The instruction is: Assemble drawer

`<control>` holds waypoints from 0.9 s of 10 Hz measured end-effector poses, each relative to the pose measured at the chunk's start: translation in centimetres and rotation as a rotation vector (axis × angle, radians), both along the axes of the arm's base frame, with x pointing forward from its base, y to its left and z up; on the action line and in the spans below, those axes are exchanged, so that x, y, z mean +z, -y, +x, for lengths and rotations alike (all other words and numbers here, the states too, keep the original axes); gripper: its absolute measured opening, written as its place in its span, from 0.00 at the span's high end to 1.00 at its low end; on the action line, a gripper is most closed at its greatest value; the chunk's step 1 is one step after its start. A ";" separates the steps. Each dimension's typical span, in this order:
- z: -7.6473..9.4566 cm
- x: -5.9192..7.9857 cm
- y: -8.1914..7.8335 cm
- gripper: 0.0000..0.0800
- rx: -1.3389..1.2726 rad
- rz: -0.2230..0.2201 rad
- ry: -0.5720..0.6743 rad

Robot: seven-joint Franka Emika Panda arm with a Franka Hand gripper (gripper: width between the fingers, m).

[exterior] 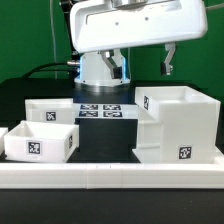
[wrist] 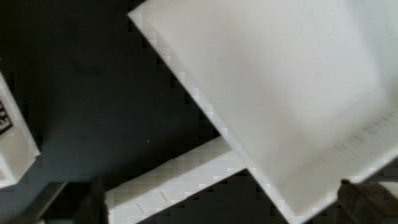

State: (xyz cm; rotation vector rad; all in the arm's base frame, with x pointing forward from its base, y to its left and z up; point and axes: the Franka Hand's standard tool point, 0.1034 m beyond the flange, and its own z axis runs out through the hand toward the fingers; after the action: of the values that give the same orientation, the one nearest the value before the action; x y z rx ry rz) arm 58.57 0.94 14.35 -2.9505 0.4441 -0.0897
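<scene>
The large white housing (exterior: pixel 180 125) stands at the exterior view's right, open side up, with tags on its walls. Two shallow white trays lie at the exterior view's left, one farther back (exterior: pixel 50 112) and one nearer (exterior: pixel 40 142). My gripper (exterior: pixel 150 60) hangs open and empty above and behind the housing. In the wrist view my gripper (wrist: pixel 205 205) shows only dark fingertips (wrist: pixel 365 200) set wide apart. A broad white face of the housing (wrist: pixel 267 90) fills the wrist view below it, blurred. The trays' knobs are not visible.
The marker board (exterior: pixel 100 108) lies flat between the trays and the housing, in front of the arm's base. A long low white border bar (exterior: pixel 110 175) runs along the front and also shows in the wrist view (wrist: pixel 178 180). A tagged white piece (wrist: pixel 9 130) shows at the wrist view's edge.
</scene>
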 end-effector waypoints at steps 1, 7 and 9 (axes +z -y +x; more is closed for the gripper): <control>-0.3 -0.3 2.5 0.19 0.034 -0.015 -0.002; -1.7 -3.7 8.6 0.19 0.016 -0.034 -0.008; -1.7 -3.7 8.5 0.19 0.018 -0.034 -0.009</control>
State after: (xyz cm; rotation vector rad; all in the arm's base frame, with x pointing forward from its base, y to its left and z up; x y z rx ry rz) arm 56.87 -7.60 10.62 -2.9888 0.4218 -0.0832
